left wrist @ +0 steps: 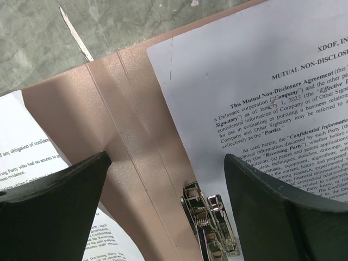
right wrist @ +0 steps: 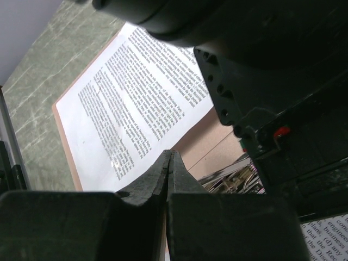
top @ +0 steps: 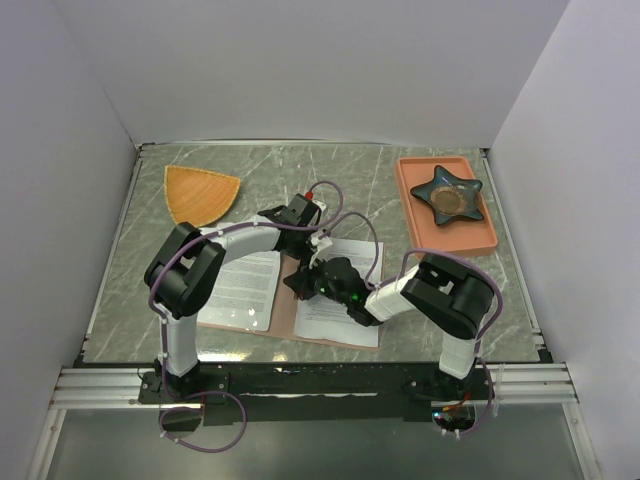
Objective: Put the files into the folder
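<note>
Where the task stands: the files, a left sheet [top: 240,290] and a right sheet [top: 335,322], lie flat on the open folder [top: 286,318], one on each half, on the surface. I judge the loading all but done and the closing not yet begun.
left gripper [left wrist: 167,163]: jaws spread wide and holding nothing, hovering over the folder's crease near its far edge.
right gripper [right wrist: 169,155]: jaws pressed together with nothing visible between them, low over the folder's middle.
next move: probably folding one cover over. That calls for catching a thin card edge without dragging the loose sheet, perhaps with the other arm steadying the opposite half.
left wrist shows: a metal clip [left wrist: 209,223] beside the crease, at the right sheet's edge. Whether it bites the paper I cannot tell. That sheet's heading is legible only here.
right wrist shows: one sheet lying inside the card's border, with a strip of card along its outer edge.
top view shows: both arms crowded over the crease, hiding the centre.
</note>
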Available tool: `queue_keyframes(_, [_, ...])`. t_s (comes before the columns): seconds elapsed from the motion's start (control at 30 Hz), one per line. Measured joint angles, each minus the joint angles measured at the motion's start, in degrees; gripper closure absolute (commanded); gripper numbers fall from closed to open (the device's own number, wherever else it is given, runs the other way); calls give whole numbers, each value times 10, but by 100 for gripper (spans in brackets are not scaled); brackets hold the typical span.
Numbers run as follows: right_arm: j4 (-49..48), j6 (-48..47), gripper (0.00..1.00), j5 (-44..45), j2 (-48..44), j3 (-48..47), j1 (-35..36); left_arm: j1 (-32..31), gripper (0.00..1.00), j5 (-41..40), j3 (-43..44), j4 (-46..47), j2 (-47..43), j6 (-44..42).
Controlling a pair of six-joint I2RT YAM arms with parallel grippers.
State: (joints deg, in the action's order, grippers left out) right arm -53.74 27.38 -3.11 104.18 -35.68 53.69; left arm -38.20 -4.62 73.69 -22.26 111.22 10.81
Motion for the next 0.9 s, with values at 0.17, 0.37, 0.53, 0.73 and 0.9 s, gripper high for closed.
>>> queue_keyframes(0.17, [9,0,100,1,0,0,8,0,7,0,-5,7,-3,0])
queue_keyframes(0.37, [20,0,100,7,0,0,10,0,7,0,-9,12,-4,-1])
queue_keyframes(0.53, [26,0,100,17,0,0,10,0,8,0,-14,18,-7,-1])
queue_keyframes(0.73, [26,0,100,21,0,1,11,0,9,0,-21,26,-10,-2])
queue_keyframes(0.9, [30,0,100,19,0,1,11,0,9,0,-24,29,-12,-2])
